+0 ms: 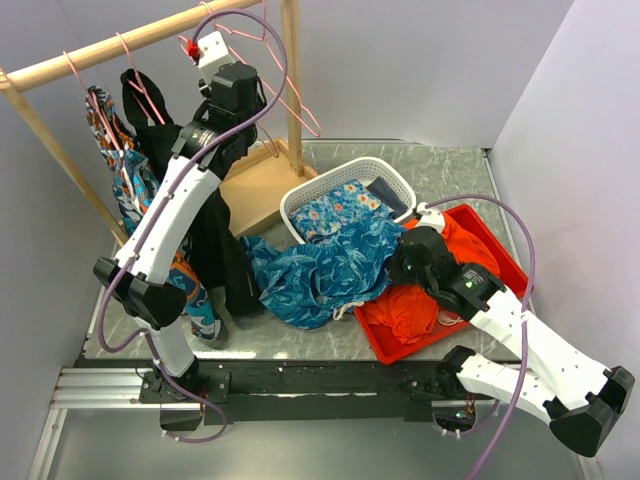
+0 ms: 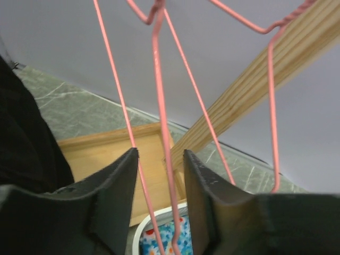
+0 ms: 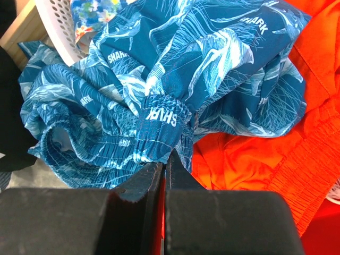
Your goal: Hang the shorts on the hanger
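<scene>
Left fingers (image 2: 114, 196): spread, hanger (image 2: 159, 106) wire between them. Right fingers (image 3: 138, 196): pressed together, pinching shorts (image 3: 212, 64).

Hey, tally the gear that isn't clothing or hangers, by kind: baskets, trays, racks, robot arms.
White basket: 1
Red tray: 1
Wooden rack: 1
Robot arms: 2, the left arm and the right arm
Total: 5

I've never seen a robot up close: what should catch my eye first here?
The heap of teal shark-print shorts in the middle of the table, lying between a white basket and a red tray, stands out first; the right gripper is pinched shut on their waistband. Up at the wooden rail, the left gripper has its jaws apart around a thin pink hanger.
</scene>
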You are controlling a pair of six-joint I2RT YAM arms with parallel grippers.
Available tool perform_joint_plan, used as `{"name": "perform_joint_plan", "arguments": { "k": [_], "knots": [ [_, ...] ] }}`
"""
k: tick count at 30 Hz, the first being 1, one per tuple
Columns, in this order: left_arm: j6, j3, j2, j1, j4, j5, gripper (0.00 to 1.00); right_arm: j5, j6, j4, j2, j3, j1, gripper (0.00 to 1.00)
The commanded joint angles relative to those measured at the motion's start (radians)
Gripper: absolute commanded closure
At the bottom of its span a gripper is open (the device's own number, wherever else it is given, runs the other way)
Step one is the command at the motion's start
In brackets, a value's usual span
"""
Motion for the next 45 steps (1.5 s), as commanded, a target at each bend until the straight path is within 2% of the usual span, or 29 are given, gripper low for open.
{"name": "perform_joint_plan", "arguments": {
  "k": [1, 7, 8, 10, 11, 15, 22, 25, 45],
  "knots": [
    [0.031, 0.013, 0.0, 0.006, 0.101, 0.031, 0.59, -0.013, -0.006, 0.048, -0.015, 0.013, -0.005, 1.0],
    [0.037, -0.021, -0.013, 0.009, 0.153, 0.035, 0.72, -0.014, -0.014, 0.046, -0.019, 0.015, -0.006, 1.0],
    [0.039, -0.021, -0.013, 0.009, 0.154, 0.037, 0.79, -0.014, -0.017, 0.048, -0.021, 0.015, -0.005, 1.0],
    [0.043, -0.021, -0.016, 0.007, 0.161, 0.046, 0.83, -0.013, -0.018, 0.045, -0.019, 0.016, -0.006, 1.0],
    [0.043, -0.021, -0.016, 0.009, 0.164, 0.046, 0.89, -0.013, -0.018, 0.045, -0.021, 0.016, -0.006, 1.0],
    [0.051, -0.021, -0.026, 0.009, 0.174, 0.048, 0.98, -0.014, -0.018, 0.048, -0.022, 0.011, -0.005, 1.0],
    [0.05, -0.039, -0.075, 0.006, 0.182, 0.043, 0.99, -0.014, -0.02, 0.059, -0.016, 0.007, -0.006, 1.0],
    [0.06, -0.091, -0.118, 0.003, 0.213, 0.051, 0.99, -0.016, -0.021, 0.063, -0.01, 0.007, -0.005, 1.0],
    [0.094, -0.162, -0.26, -0.003, 0.204, 0.152, 0.99, -0.019, -0.023, 0.097, 0.018, -0.01, -0.006, 1.0]
  ]
}}
